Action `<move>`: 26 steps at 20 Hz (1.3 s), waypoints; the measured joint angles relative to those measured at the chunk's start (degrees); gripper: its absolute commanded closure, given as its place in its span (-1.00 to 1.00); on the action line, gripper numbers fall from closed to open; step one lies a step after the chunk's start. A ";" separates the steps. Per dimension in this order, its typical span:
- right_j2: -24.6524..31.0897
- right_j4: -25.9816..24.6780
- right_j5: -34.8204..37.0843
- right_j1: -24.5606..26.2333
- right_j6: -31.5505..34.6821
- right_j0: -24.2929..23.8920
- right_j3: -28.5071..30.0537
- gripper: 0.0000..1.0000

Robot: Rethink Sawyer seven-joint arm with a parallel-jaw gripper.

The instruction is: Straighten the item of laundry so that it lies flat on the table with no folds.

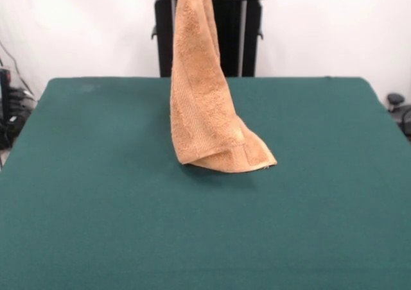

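The orange-tan towel [200, 97] hangs upright in a long narrow drape over the middle of the table. Its top runs out of the front view at the upper edge. Its lower end reaches the dark green table top [96, 194] just behind the centre. There a folded corner with a flat woven band [247, 156] sticks out to the right. I cannot tell whether that end rests on the cloth or hovers just above it. The gripper is above the picture and does not show, and neither does what holds the towel's top. No white label shows.
The robot's black pedestal [247, 40] stands behind the table's far edge, right behind the towel. Cables and dark equipment [9, 110] lie off the table's left side. A black object [397, 104] sits off its right side.
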 measured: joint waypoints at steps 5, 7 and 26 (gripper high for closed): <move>-1.29 -3.46 2.09 4.59 0.00 -1.29 -2.50 1.00; -2.35 -5.68 3.52 7.41 0.00 -2.22 -4.19 1.00; -8.22 -9.21 23.29 28.48 -0.12 -11.75 -17.39 1.00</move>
